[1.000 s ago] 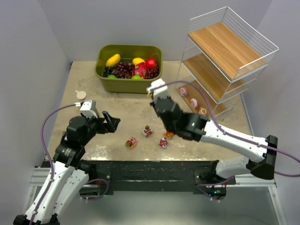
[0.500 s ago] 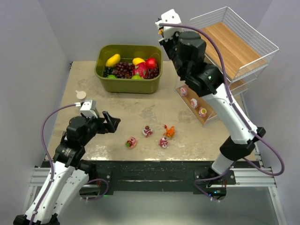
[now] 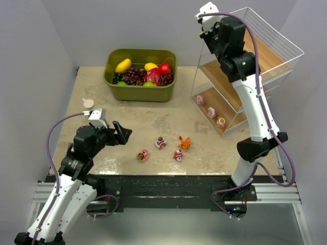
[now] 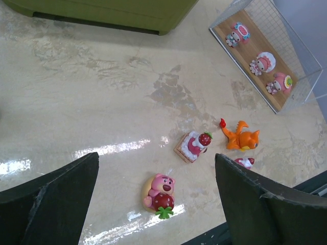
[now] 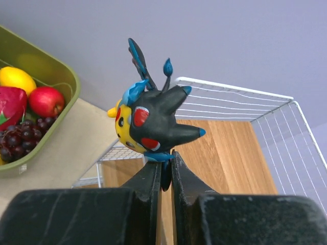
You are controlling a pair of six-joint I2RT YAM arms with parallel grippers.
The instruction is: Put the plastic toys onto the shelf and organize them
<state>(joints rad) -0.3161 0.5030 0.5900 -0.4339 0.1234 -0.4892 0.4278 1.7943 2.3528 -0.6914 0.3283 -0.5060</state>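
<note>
The right fingers (image 5: pixel 153 189) pinch the black spiky toy (image 5: pixel 153 120) by one thin lower spike, up at the shelf (image 5: pixel 230 148) top's corner. It looks light, hard and likely to swivel. The left fingers (image 4: pixel 61 199) hang spread above the counter (image 4: pixel 102 102).

The beige, marbled table (image 3: pixel 92 87) carries an olive-green bin (image 3: pixel 140 91) at its far side, a white wire shelf (image 3: pixel 273 56) at the right and a small pale disc (image 3: pixel 89 103) near the left edge. 4 toys lie near the front middle: a pink bear (image 3: pixel 143 154), a cake slice (image 3: pixel 161 143), an orange creature (image 3: pixel 184 143) and a red-and-white figurine (image 3: pixel 178 154). 3 pink-and-white figurines (image 3: pixel 211 112) sit in a row on the shelf's lowest tier.
</note>
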